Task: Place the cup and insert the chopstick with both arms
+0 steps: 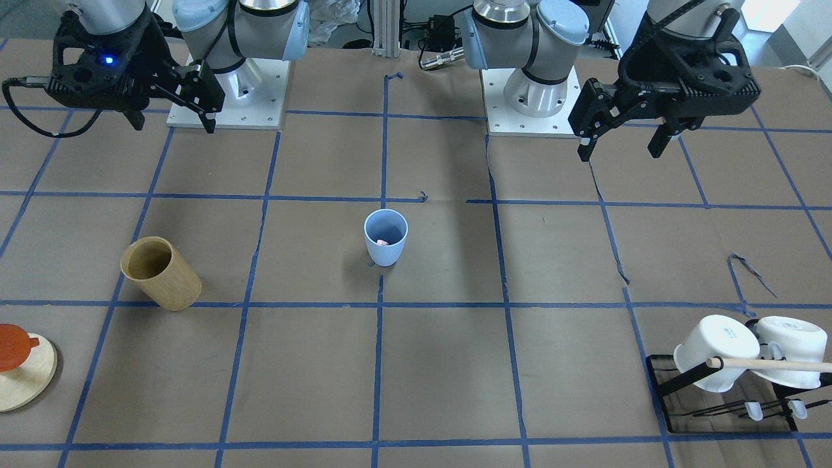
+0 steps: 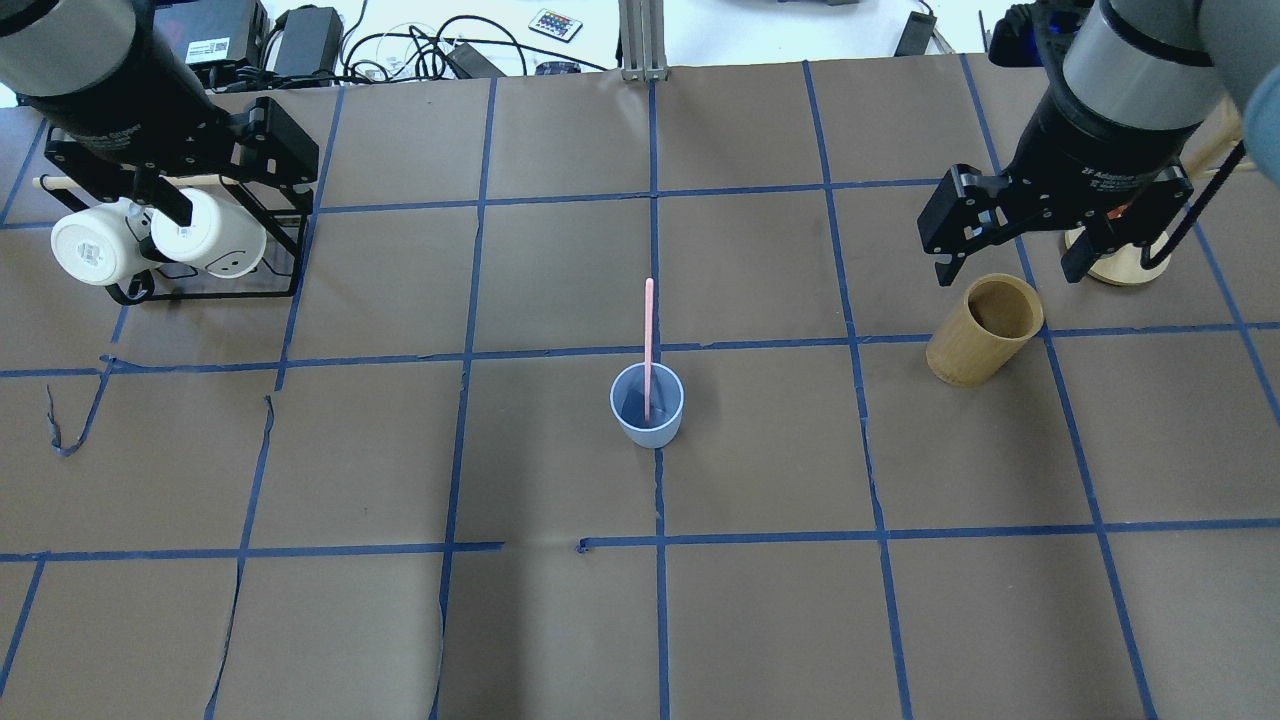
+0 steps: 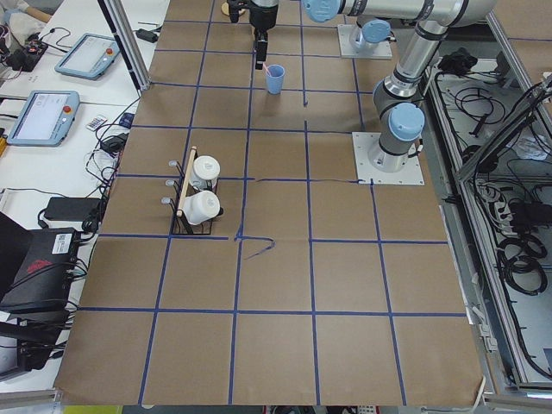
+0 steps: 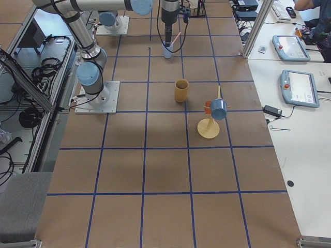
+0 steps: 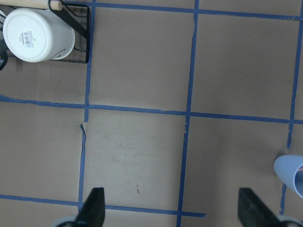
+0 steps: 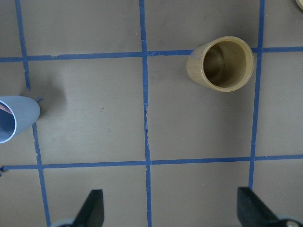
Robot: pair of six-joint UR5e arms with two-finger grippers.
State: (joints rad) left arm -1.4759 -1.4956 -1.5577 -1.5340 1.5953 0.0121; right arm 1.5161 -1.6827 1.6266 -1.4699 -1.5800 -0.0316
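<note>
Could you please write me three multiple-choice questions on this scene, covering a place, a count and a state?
1. Where is the pink chopstick?
A. lying flat
B. standing in the blue cup
C. gripped in the air

2. How many white mugs hang on the black rack?
A. one
B. two
C. three

3. How is the left end effector?
A. open and empty
B. shut on the chopstick
C. shut on a mug

Key:
1 B, the overhead view shows it rising out of the cup.
2 B, two mugs hang side by side.
3 A, its wrist view shows the fingers wide apart with nothing between.
</note>
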